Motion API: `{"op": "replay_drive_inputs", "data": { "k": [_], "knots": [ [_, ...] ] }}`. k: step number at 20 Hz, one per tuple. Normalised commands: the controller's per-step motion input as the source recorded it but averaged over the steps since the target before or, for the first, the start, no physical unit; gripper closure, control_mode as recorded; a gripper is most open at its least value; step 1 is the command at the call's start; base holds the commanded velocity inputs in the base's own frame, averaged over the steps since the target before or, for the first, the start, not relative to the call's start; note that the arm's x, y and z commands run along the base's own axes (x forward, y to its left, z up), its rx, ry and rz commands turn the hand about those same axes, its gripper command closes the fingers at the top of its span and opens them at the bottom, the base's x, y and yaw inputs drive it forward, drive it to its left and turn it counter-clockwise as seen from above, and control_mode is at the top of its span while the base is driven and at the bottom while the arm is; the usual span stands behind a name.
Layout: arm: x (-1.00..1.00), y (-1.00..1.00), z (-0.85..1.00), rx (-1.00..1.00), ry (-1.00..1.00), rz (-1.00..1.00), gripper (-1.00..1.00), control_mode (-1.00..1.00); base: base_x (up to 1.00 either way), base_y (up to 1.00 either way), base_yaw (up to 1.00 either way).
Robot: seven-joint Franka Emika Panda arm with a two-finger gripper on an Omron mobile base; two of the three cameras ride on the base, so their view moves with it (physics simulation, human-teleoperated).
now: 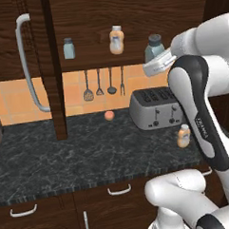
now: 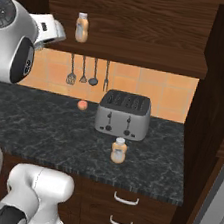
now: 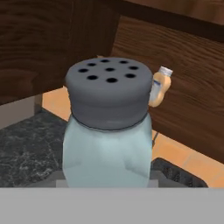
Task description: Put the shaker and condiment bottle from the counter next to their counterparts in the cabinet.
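Jaws clamped on the shaker point(image 3: 107, 127), judging by how it sits upright right at the gripper point(image 1: 157, 56) in the hand view; fingertips themselves hidden. You're holding it at shelf height, off the right end of the cabinet point(image 1: 83, 23) shelf. Its twin shaker point(image 1: 68, 48) stands far left of the jaws, the shelf bottle point(image 1: 116, 40) in between. Move left past that bottle; watch the shelf lip. Condiment bottle point(image 1: 183, 136) waits on the counter point(image 1: 66, 157) below, beside the toaster point(image 1: 151, 107).

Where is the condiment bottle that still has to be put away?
The condiment bottle stands upright on the counter in front of the toaster, near the front edge, apart from it.
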Motion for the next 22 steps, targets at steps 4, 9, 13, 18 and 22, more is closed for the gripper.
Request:
{"op": "replay_drive_inputs", "data": {
  "k": [4, 9, 13, 18, 22],
  "knots": [
    [0.03, 0.06, -0.11, 0.00, -0.03, 0.03, 1.00, -1.00, 0.00, 0.00, 0.00],
    [0.47, 0.16, 0.00, 0.16, 0.01, -0.02, 1.00, -1.00, 0.00, 0.00, 0.00],
    [0.42, 0.06, 0.26, 0.03, 0.07, -0.06, 1.00, -1.00, 0.00, 0.00, 0.00],
    [0.42, 0.12, 0.00, -0.01, 0.03, 0.00, 1.00, -1.00, 0.00, 0.00, 0.00],
    [0.43, 0.29, -0.11, 0.04, 0.00, 0.00, 1.00, -1.00, 0.00, 0.00, 0.00]
  ]
}}
